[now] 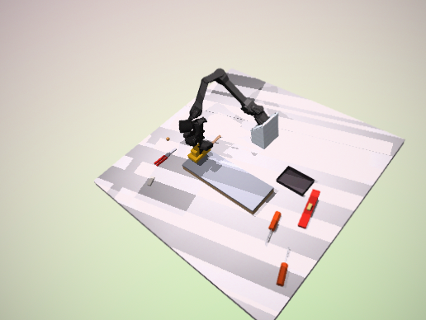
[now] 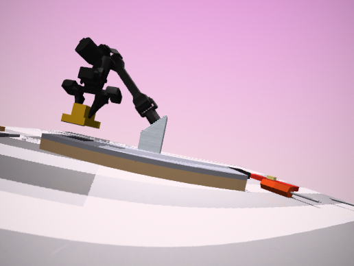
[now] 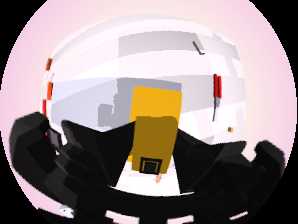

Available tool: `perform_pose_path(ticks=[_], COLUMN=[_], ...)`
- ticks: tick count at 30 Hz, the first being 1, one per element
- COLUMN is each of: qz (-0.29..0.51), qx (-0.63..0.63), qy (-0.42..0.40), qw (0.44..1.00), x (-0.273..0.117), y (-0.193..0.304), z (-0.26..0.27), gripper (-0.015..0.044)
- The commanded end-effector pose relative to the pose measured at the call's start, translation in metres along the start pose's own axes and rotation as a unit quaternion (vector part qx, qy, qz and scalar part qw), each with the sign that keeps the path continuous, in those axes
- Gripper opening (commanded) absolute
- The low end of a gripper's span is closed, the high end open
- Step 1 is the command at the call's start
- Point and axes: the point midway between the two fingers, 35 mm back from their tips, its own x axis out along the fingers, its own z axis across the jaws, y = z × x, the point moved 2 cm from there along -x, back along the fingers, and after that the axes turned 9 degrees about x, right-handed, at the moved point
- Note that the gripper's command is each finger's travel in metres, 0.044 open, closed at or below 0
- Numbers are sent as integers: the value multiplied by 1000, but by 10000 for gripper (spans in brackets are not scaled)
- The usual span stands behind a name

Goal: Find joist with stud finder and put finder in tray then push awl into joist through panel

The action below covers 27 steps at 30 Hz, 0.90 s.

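Note:
My gripper (image 1: 201, 149) (image 2: 85, 110) (image 3: 154, 125) is shut on the yellow stud finder (image 1: 198, 157) (image 2: 71, 118) (image 3: 157, 102). It holds it level, a little above the far left end of the grey floor panel (image 1: 235, 179) (image 2: 192, 168) (image 3: 75, 100). A gap shows under it in the exterior view. The small dark display on the finder shows a square outline. The black tray (image 1: 290, 187) lies right of the panel. A tan-handled tool (image 1: 217, 138) (image 3: 158, 178) lies behind the gripper, partly hidden. Two orange-handled tools (image 1: 275, 221) (image 1: 282, 274) lie at the front right. I cannot tell which tool is the awl.
A red level (image 1: 314, 198) lies in front of the tray. A red-handled tool (image 1: 161, 160) (image 3: 217, 86), a small grey piece (image 1: 151, 181) (image 3: 199, 47) and a tiny orange-brown block (image 1: 168, 138) (image 3: 230, 129) lie left of the panel. A grey upright bracket (image 1: 264, 136) (image 2: 151, 138) stands by the arm's base.

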Motion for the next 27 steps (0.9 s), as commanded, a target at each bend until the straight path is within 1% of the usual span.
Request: perform_pose_path(ticks=[1,20,27], qz=[-2,-2,-2], qx=[-4,-4,-4], qy=[-3,-2,-2], qw=[1000,1000,1000], x=[10,37,38], y=[2,11,12], z=[1,-1,2], gripper=[0,0,0])
